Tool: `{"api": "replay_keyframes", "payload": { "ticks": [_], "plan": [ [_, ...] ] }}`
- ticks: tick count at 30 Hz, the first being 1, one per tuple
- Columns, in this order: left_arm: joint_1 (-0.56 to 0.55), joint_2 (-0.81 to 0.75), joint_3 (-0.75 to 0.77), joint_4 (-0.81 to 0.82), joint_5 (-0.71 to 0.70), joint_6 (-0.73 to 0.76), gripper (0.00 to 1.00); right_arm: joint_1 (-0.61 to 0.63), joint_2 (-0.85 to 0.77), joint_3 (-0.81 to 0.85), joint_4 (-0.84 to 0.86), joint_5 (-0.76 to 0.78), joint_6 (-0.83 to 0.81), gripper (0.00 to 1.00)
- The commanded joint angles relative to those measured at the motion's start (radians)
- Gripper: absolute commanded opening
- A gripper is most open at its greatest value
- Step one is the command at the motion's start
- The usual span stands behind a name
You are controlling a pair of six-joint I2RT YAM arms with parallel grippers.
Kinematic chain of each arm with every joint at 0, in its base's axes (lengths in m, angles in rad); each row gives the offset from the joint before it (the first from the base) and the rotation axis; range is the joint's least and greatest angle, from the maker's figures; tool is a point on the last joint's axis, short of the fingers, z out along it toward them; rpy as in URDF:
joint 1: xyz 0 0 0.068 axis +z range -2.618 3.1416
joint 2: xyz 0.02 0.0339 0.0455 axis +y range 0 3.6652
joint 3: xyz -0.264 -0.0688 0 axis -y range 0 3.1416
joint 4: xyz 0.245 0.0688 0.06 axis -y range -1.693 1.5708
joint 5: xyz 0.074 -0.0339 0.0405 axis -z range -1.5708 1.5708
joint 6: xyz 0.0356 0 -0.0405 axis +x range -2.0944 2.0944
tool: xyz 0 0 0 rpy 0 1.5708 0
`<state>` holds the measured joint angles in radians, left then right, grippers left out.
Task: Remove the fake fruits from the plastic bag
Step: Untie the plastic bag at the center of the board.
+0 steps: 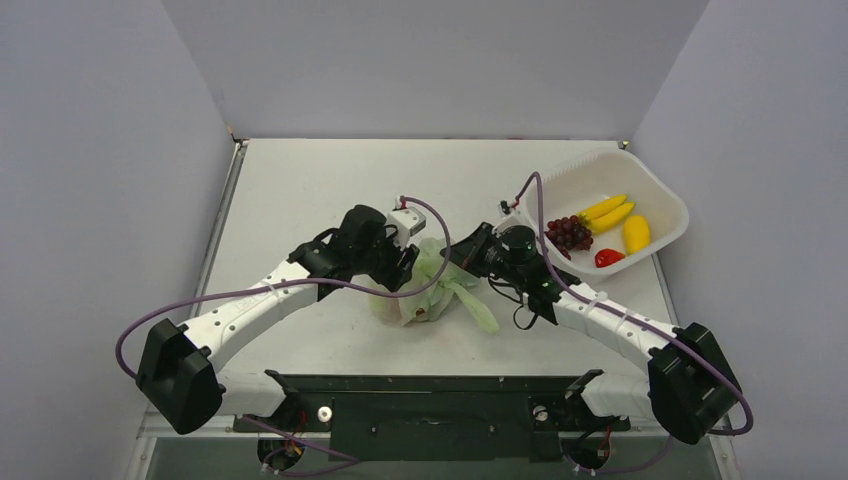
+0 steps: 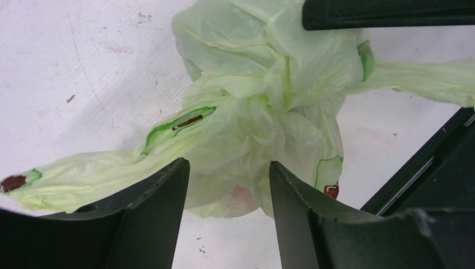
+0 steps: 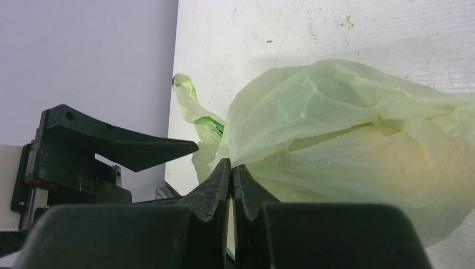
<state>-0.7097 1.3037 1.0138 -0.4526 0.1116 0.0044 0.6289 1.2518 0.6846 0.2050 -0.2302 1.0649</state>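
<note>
Pinching the plastic bag, right fingers are closed; left fingers gape around it.

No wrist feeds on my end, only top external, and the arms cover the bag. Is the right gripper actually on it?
Observer: Right wrist view: the right gripper is closed tip to tip, and a fold of the plastic bag looks pinched at the tips.
Operator: Left one?
Observer: Left wrist view: the left gripper is open, with its fingers apart either side of the bag's bunched middle and not clamping it.
Operator: Anything visible inside?
Observer: Right wrist view shows only a yellowish patch through the film. I can't tell what it is.
</note>
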Motion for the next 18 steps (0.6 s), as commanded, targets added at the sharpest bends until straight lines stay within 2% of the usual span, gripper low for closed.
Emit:
{"api": "replay_keyframes", "payload": {
  "ticks": [1,9,14,16,18],
  "plan": [
    [-0.001,0.002,0.024,0.021,-0.025,0.002,0.53,-0.001,-0.059,-0.031,0.037,-0.019,-0.016,0.0],
    [-0.006,0.048,0.038,0.011,0.06,0.002,0.58,0.005,-0.057,-0.036,0.075,-0.039,0.007,0.0],
    [-0.029,0.082,0.047,-0.001,0.06,0.002,0.58,0.02,-0.053,-0.026,0.083,-0.037,0.009,0.0],
    [-0.036,0.088,0.051,-0.004,0.055,0.002,0.57,0.028,-0.051,-0.024,0.083,-0.036,0.008,0.0],
    [-0.043,0.088,0.051,-0.008,0.023,0.003,0.49,0.033,-0.053,-0.023,0.077,-0.036,0.003,0.0]
  ]
}}
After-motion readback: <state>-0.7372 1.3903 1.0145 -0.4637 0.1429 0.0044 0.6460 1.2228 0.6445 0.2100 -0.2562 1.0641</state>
